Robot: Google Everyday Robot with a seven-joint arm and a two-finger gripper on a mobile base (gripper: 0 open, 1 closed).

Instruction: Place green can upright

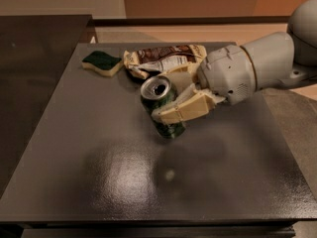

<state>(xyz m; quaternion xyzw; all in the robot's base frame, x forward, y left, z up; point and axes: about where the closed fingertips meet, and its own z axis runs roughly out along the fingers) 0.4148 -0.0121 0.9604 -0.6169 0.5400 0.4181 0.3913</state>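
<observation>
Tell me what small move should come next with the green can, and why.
Probably rotate the wrist until the green can stands vertical. The end effector grips it around the middle, and it leans with its silver top toward the upper left, over a bare part of the table. Released now, it would likely topple.
</observation>
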